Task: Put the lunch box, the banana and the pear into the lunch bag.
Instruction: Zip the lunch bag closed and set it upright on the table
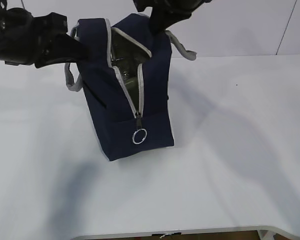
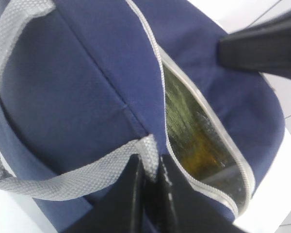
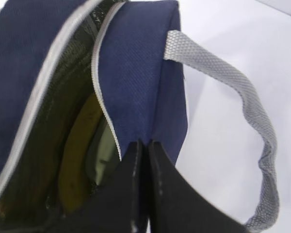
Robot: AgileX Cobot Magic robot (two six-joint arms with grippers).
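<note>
The navy lunch bag [image 1: 132,117] hangs tilted from my grippers above the white table, its grey zipper open along the top. My left gripper [image 1: 79,46] is shut on the bag's left rim where the grey strap [image 2: 63,182] joins; in the wrist view its jaws [image 2: 153,167] pinch the strap end. My right gripper [image 1: 157,27] is shut on the right rim fabric [image 3: 144,143]. Inside the bag, the banana [image 3: 77,155] lies beside the green pear [image 3: 101,150]. A blurred yellow patch [image 2: 203,150] shows through the opening.
The zipper's ring pull [image 1: 139,136] hangs on the bag's front face. A second grey strap [image 3: 254,121] loops off the bag's right side. The white table [image 1: 230,150] spreads around the bag, its front edge near the bottom of the exterior view.
</note>
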